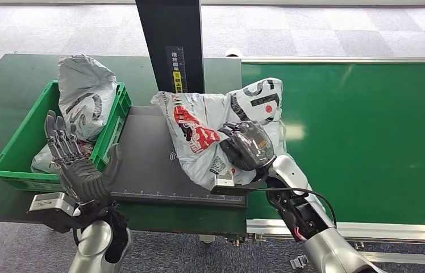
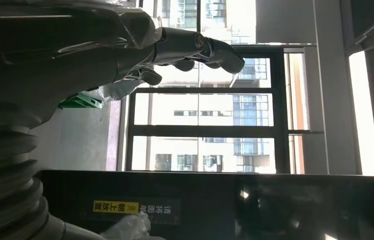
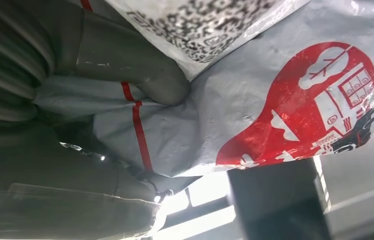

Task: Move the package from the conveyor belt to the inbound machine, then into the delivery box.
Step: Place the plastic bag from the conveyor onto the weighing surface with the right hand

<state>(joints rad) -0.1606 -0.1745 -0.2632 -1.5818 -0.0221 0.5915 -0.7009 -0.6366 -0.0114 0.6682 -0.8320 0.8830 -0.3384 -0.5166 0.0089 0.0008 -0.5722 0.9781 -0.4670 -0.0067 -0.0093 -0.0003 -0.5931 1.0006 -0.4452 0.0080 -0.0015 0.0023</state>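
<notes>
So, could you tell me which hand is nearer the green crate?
Left. The left hand hovers open at the green crate's near edge; the right hand grips the package.

A dark green table fills the frame's left, bearing a green crate and dark scanner platform. At centre, a grey package is held above that platform, seemingly overlapping the green conveyor belt at right.

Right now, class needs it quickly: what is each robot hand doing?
Left hand: open, fingers spread, holding nothing.
Right hand: gripping the grey plastic mailer bag with red print.
</notes>
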